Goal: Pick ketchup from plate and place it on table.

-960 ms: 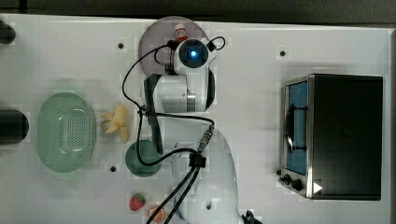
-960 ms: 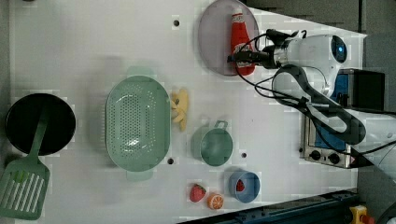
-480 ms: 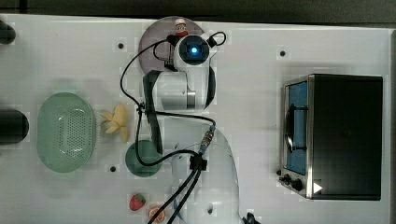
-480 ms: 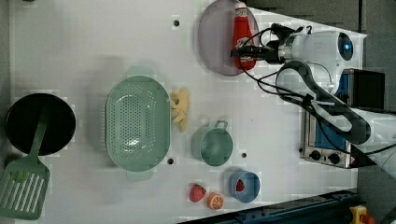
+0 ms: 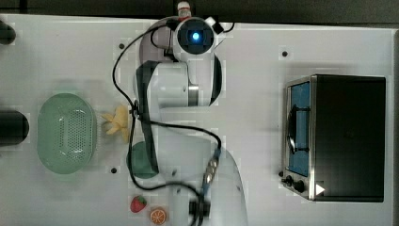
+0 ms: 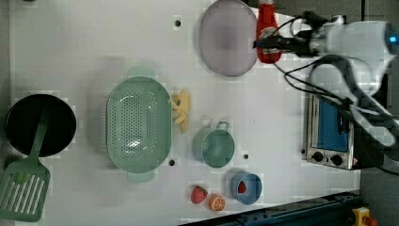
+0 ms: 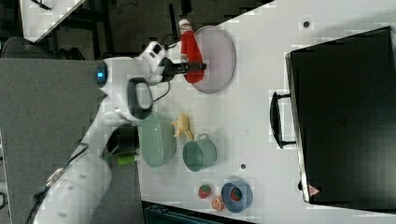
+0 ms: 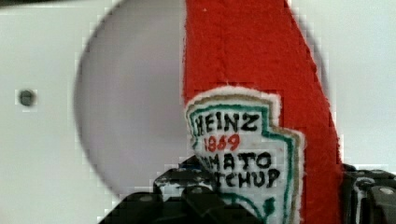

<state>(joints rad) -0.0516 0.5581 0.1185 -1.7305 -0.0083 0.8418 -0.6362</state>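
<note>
My gripper (image 6: 269,43) is shut on the ketchup (image 6: 267,28), a red bottle with a white cap, gripping it across the lower body. The bottle hangs over the edge of the lilac-grey plate (image 6: 226,37), at the left view's right side of the plate. In the right view the ketchup (image 7: 189,46) overlaps the plate's (image 7: 219,56) left rim, with the gripper (image 7: 194,67) clamped on it. The wrist view has the labelled ketchup (image 8: 252,70) between the black fingers (image 8: 187,191), and the plate (image 8: 130,116) behind it. White table (image 6: 94,47) lies all around.
A green basket (image 6: 139,123), banana (image 6: 182,109), green cup (image 6: 214,146), strawberry (image 6: 198,194), orange slice (image 6: 216,202) and blue dish (image 6: 247,187) lie on the table. A toaster oven (image 6: 331,136) stands at the left view's right. Black pan (image 6: 40,125) and spatula (image 6: 23,190) are at the left view's left.
The gripper closed on the ketchup and carried it from the plate's surface toward the plate's rim, to the left view's right. The arm moved toward the top view's upper edge.
</note>
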